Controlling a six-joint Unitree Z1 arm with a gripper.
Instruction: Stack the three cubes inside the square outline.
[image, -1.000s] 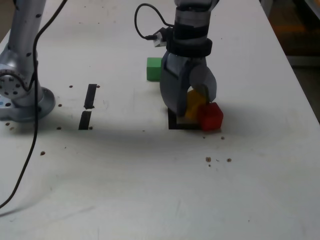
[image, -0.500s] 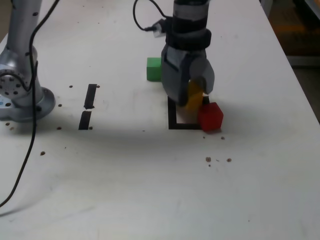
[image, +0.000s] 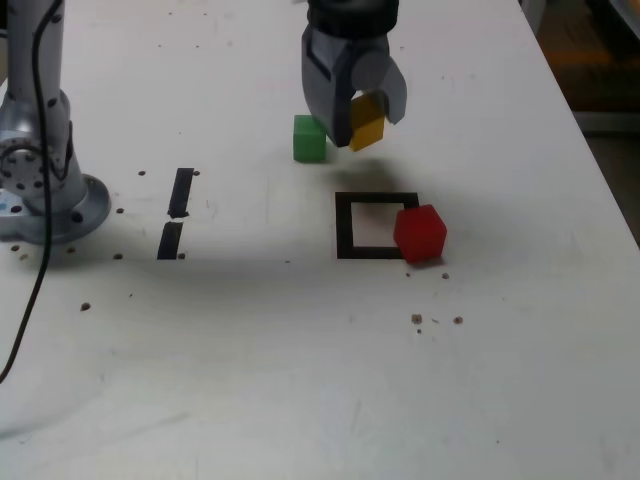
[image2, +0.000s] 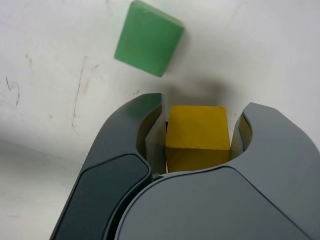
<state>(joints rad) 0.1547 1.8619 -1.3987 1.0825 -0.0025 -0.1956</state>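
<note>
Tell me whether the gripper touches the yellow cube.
Touching: the wrist view shows the yellow cube clamped between the gripper's fingertips, one on each side.

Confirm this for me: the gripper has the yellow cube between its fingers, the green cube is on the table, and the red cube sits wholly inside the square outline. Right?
Not quite: the red cube overlaps the right side of the square outline, as the exterior view shows. The gripper does have the yellow cube between its fingers, and the green cube is on the table.
</note>
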